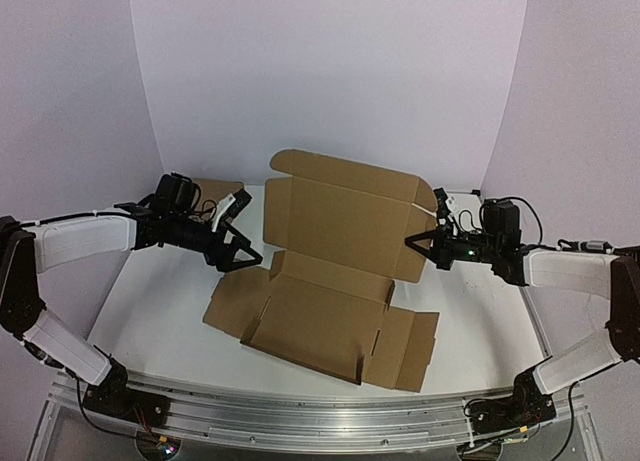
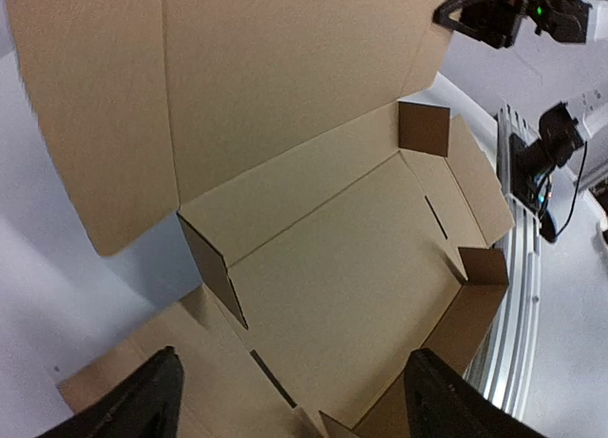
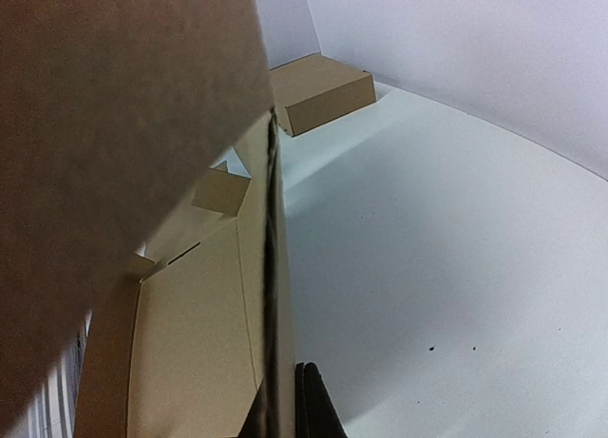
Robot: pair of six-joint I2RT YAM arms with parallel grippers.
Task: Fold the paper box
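The left tool [image 1: 238, 236] stands wide open with nothing between its fingers, hanging well above the bench [image 1: 150, 321] at the far left corner of the paper box [image 1: 320, 311]. In its wrist view the two dark fingers [image 2: 142, 405] frame the open tray, so the tool faces right, down the length of the box. The right tool [image 1: 418, 241] is closed. Its wrist view shows a cardboard edge running straight down to the two visible fingers [image 3: 312, 400], so it appears to be pinching the right edge of the lid panel [image 1: 345, 216], which stands nearly upright.

The box lies in the middle of the bench, between the two arms. Its long axis runs left to right, skewed a little so that the right end sits nearer. The tray floor is flat, its low far and near walls are partly raised, and the left side flap [image 1: 228, 301] and the right side flap [image 1: 410, 346] are spread flat on the bench.

The coming move seems to turn on the left end. The left side flap lies just near of the open left tool and below it, and the left arm is clearly the nearer one. The right arm looks busy steadying the lid.

A ready-made box [image 1: 215, 189] sits farther back, behind the left arm, well apart from the work.
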